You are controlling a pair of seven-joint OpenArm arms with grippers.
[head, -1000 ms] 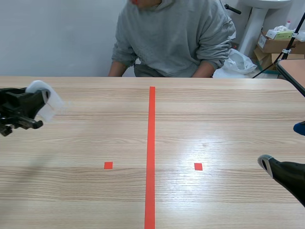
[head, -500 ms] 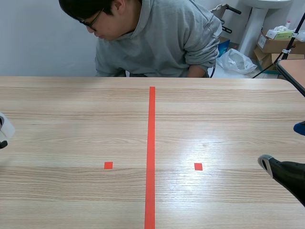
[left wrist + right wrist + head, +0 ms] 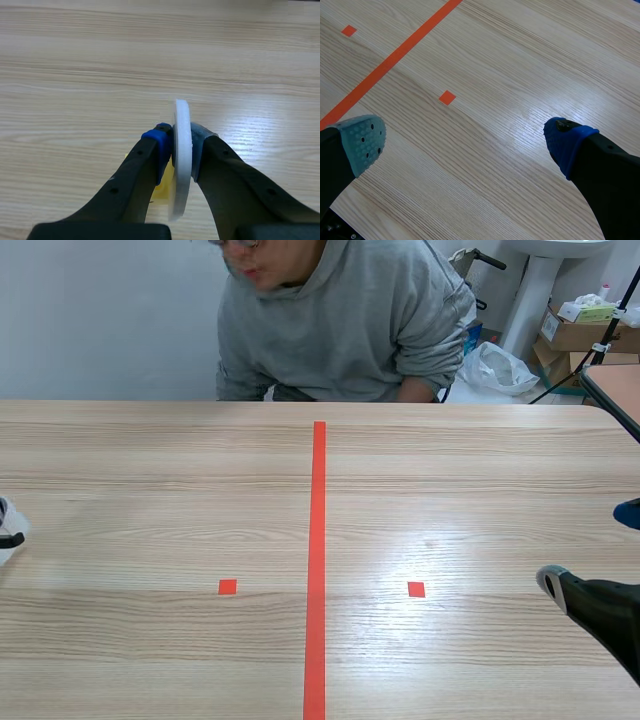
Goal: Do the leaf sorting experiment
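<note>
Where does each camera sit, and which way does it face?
Scene view: between the arms, facing across the table to a person; right gripper at its edge.
Left wrist view: above the left gripper, shut on a white disc, looking at the table.
Right wrist view: above the open right gripper, looking down.
Scene and right wrist share the orange-red line.

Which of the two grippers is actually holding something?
The left gripper: it is shut on a thin white disc, held edge-on. The right gripper is open and empty.
</note>
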